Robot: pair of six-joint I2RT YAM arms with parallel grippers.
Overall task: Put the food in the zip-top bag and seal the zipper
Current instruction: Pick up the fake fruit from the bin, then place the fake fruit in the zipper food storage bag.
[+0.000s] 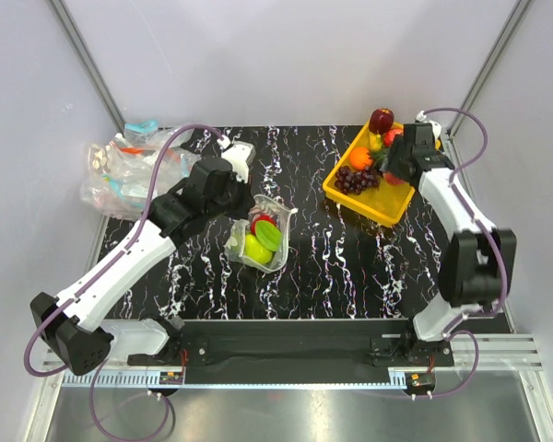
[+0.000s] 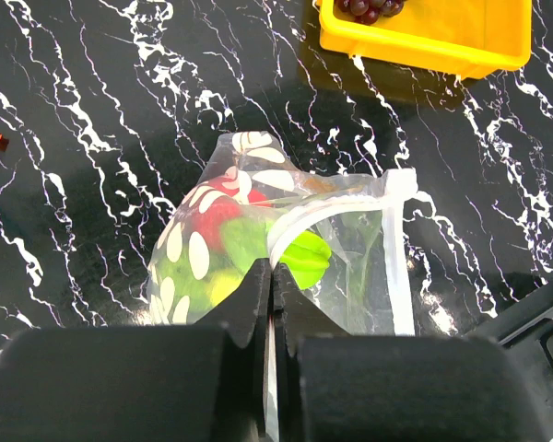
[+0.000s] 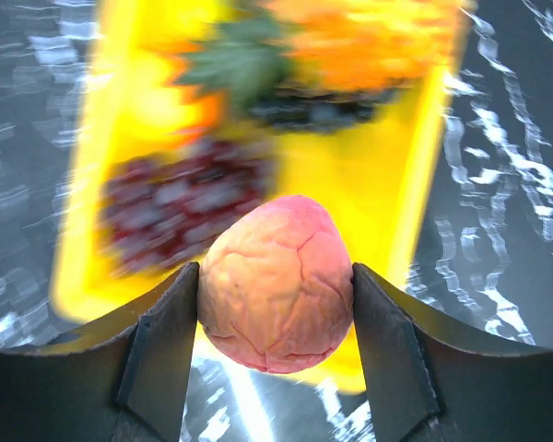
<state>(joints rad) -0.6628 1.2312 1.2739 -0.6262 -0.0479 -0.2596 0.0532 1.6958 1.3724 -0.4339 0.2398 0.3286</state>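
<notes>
Over the black marbled worktop point(image 1: 332, 267), top view: left tool point(image 1: 243, 200) at the clear plastic zip-top bag point(image 1: 278, 214), toy fruits point(image 1: 255, 247) inside; right tool point(image 1: 396, 171) above the yellow plastic tray point(image 1: 369, 208).

Left wrist: jaws pinched tight on the bag's rim. The film looks limp and slippery; best held by the stiffer pale ridged zipper point(image 2: 398, 249).

Right wrist: jaws part-spread, clamping the pink glossy toy peach point(image 3: 276, 281) at its widest. Likely light, hard, slick.

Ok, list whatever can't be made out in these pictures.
- Left wrist view: the left claw hides the near end of the bag.
- Right wrist view: the fruits in the yellow tray are blurred; the peach in the right claw covers part of its near edge.
- Top view: the spare bags piled at the far left are too small to tell apart.
</notes>
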